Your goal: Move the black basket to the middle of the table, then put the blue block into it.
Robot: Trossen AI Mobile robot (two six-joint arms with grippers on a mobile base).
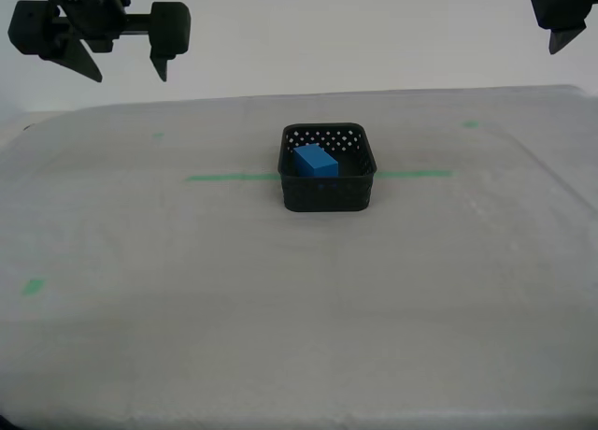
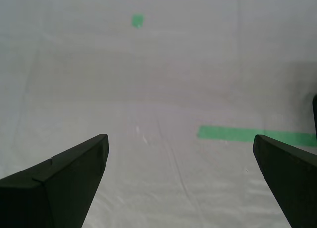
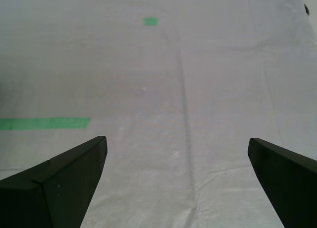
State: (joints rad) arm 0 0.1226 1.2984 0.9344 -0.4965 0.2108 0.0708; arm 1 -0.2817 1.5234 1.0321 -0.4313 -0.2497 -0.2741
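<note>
In the exterior view, the blue block [image 1: 315, 161] lies inside the black basket [image 1: 327, 194], mid-table [image 1: 299, 336] on the green tape line [image 1: 231, 177].

It looks light, hard and smooth; I judge its long flat sides best for pinching.

Second wrist view: my second gripper [image 2: 181, 153] spread wide, empty.

First wrist view: my first gripper [image 3: 177, 156] too.

Baskets: you have one black basket [image 1: 327, 168], centre of the exterior view.
Blocks: one blue block [image 1: 315, 161], inside it.
Worktops: one worktop [image 1: 280, 308].
Tape lines: one long green line [image 1: 229, 178].
Tape bits: you can count three small green bits [image 1: 34, 286].
Tools: two, upper corners of the exterior view.
</note>
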